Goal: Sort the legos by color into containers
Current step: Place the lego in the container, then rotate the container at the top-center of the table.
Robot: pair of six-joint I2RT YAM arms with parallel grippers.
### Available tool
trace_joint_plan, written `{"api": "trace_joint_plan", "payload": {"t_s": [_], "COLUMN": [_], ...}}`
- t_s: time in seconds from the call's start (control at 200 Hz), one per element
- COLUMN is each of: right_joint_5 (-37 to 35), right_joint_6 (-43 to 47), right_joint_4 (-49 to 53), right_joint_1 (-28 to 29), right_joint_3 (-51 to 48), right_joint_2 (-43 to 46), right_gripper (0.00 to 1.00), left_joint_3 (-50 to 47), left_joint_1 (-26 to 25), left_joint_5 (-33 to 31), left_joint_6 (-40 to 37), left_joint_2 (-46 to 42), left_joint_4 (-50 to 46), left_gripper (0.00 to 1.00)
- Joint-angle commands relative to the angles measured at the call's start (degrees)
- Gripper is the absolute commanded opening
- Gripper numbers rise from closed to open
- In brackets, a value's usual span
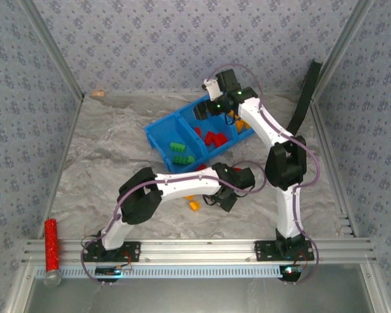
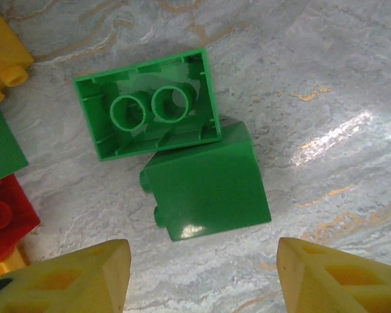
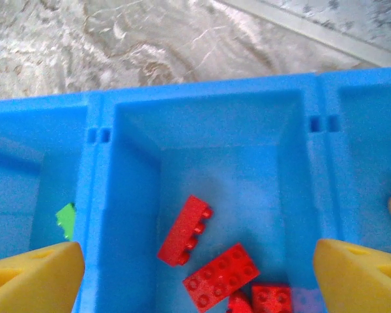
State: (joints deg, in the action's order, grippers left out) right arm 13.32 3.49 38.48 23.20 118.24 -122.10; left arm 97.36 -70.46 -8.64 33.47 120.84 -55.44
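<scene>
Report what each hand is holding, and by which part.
Nothing is held. The left hand is open over two green legos; the right hand is open over the blue tray.

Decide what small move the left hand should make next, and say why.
Probably ease the left hand forward and down over the nearer green brick: it is open and empty, and that brick lies just ahead of it, touching an upturned green brick.
</scene>
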Motion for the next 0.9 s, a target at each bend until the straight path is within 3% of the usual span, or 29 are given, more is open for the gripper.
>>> {"api": "trace_joint_plan", "payload": {"t_s": [0.0,0.235,0.495,0.895], "right_joint_5": [-2.3,-3.8,-3.7,-10.2], "right_joint_6": [1.4,5.1,5.8,-1.7], "right_joint_4": [3.2,6.6,7.4,8.8], "right_joint_1": [-2.2,-3.3,-3.2,-3.6], "right_joint_3": [7.8,16.8,17.2,15.1], "right_joint_2": [-5.1,-14.8,-19.5,-20.9], "right_gripper": [0.94,0.98,0.94,0.49], "left_joint_3": [2.5,2.2,-2.1,-17.0], "left_joint_1": [0.3,0.3,0.3,2.6], "left_joint_5": [-0.8,0.0,1.3,-0.9], "left_joint_6": [-1.8,-3.0,-3.8,-2.0], "left_joint_2": [1.4,1.6,-1.9,-19.5], "left_joint_4": [-0.8,-0.5,0.7,7.2], "left_gripper": [0.61,0.61,0.61,0.66]}}
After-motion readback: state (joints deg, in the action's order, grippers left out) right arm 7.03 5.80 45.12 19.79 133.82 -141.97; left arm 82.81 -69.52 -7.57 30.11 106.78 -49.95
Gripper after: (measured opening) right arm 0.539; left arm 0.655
